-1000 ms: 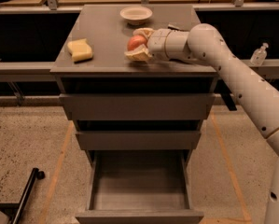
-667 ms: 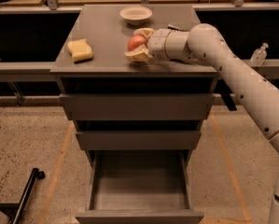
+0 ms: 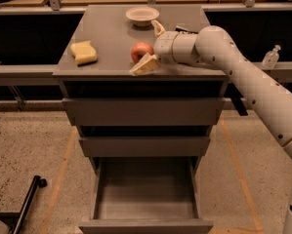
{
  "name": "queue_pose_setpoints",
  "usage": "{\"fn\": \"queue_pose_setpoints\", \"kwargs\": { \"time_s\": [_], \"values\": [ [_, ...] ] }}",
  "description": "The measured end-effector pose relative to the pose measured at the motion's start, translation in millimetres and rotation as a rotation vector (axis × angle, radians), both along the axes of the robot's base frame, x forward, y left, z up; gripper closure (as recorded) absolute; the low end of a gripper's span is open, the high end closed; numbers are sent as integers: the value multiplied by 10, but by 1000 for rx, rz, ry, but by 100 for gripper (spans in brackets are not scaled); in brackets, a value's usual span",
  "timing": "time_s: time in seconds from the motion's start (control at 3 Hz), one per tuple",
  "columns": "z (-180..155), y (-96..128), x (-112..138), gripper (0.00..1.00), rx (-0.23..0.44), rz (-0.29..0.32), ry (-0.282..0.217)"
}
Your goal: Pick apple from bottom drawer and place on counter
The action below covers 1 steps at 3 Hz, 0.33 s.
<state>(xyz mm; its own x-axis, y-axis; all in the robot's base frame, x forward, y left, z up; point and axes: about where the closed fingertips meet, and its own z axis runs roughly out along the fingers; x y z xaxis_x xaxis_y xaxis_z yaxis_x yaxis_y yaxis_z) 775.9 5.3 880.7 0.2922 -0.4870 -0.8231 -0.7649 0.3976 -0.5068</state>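
Upper centre: the gripper (image 3: 144, 48), jaws spread wide, flanks the apple (image 3: 139, 50) on the tabletop (image 3: 111, 35). The bottom drawer (image 3: 145, 191) stands open at lower centre.

Red-orange apple (image 3: 141, 51), plain. Matte grey worktop (image 3: 111, 38), the same flat grey on all three drawer fronts (image 3: 144, 111) and inside the bottom drawer (image 3: 145, 191). Cream jaws, spread to either side of the apple just above the worktop, on a white arm (image 3: 243, 77) dotted with small dark spots. Pale yellow sponge (image 3: 83, 51). White bowl (image 3: 142, 15). Speckled beige floor (image 3: 28, 135) crossed by thin orange lines (image 3: 61, 179).
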Motion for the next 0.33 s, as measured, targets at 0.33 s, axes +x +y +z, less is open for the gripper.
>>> {"fn": "queue_pose_setpoints", "kwargs": {
  "time_s": [0.33],
  "values": [
    [0,1,0,0,0,0,0]
  ]
}}
